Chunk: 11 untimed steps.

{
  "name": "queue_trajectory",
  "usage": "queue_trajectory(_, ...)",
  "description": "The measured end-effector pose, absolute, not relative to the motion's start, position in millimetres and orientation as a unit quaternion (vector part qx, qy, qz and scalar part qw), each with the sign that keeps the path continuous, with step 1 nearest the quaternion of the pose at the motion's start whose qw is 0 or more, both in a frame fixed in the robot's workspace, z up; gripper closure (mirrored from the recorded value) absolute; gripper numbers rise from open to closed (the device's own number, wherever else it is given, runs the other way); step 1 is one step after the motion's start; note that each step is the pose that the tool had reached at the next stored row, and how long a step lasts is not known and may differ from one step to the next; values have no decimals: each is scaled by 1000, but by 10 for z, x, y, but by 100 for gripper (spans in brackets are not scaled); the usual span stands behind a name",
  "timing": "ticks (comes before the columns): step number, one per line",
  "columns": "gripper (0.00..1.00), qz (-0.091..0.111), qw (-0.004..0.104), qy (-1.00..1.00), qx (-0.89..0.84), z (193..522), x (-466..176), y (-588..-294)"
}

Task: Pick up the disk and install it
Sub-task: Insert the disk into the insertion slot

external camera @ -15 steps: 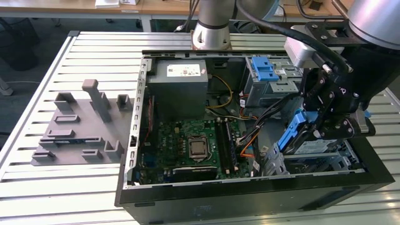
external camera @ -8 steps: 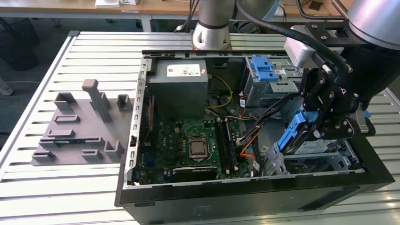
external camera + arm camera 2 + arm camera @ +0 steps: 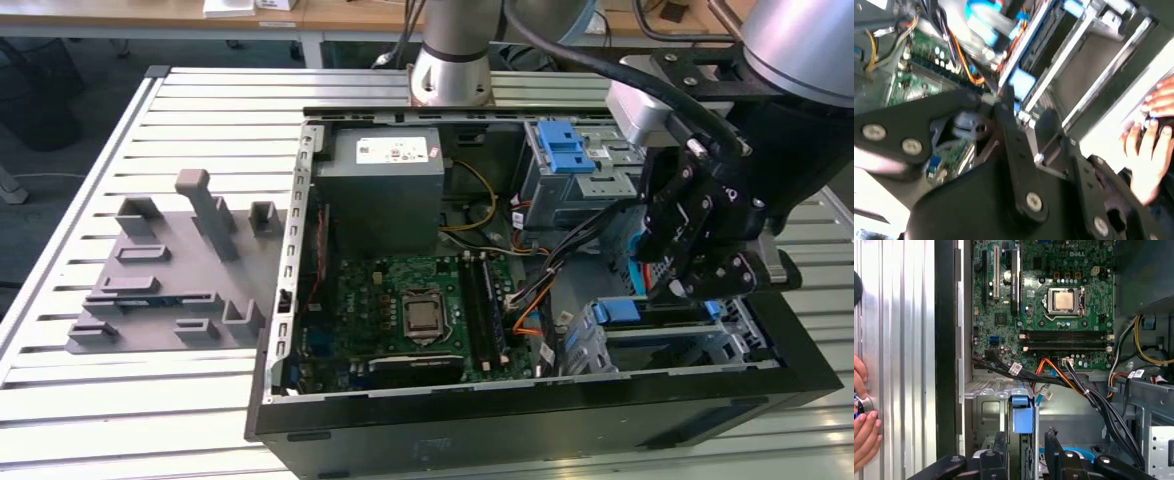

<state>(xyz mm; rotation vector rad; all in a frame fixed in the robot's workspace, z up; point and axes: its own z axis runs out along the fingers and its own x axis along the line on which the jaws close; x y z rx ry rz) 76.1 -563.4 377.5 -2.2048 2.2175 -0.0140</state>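
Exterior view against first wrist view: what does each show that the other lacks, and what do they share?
The exterior view adds the grey fixture on the table and the arm's base. The first wrist view adds a person's hand on the table beside the case. Both show the motherboard, the cables and the gripper at the drive cage.

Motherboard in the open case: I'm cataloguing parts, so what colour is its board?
Green; the motherboard shows best in the first wrist view.
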Motion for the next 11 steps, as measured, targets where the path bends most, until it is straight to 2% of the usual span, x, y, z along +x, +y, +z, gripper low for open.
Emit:
queue_trajectory(4, 58, -4, 7, 709, -705, 3736, 761, -5634)
queue_trajectory(5, 64, -5, 7, 709, -705, 3724, 761, -5634)
queue_trajectory(6, 64, -5, 7, 709, -705, 3714, 761, -5634)
queue_trajectory(9, 81, -5, 7, 709, -705, 3687, 761, -5634)
queue_trajectory(10, 81, -5, 7, 709, -705, 3680, 761, -5634)
queue_trajectory(11, 87, -5, 7, 709, -705, 3675, 761, -5634)
